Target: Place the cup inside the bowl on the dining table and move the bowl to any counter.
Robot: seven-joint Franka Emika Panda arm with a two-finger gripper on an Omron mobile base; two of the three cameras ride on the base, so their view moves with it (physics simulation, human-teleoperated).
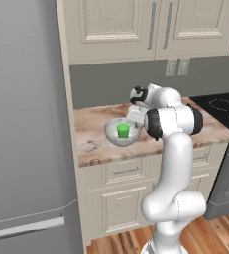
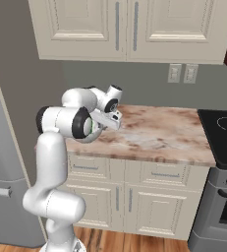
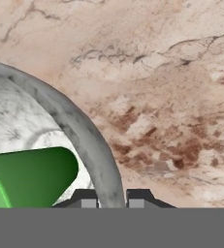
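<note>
Cup in bowl, bowl on the counter

The small green tapered cup (image 1: 123,130) sits inside the round, speckled grey-white bowl (image 1: 114,135), which rests on the brown-veined marble counter (image 1: 93,141) near its left end; the gripper (image 3: 111,199) is clamped on the bowl's right rim.

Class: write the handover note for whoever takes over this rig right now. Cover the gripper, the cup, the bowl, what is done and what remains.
Gripper: shut on the bowl's rim, one finger on each side of the wall.
Bowl: over the counter beside the fridge; contact with the top unclear.
Cup: inside the bowl.
Done: cup in bowl, bowl brought to counter.
Left: confirm the bowl rests on the counter, release, withdraw.
</note>
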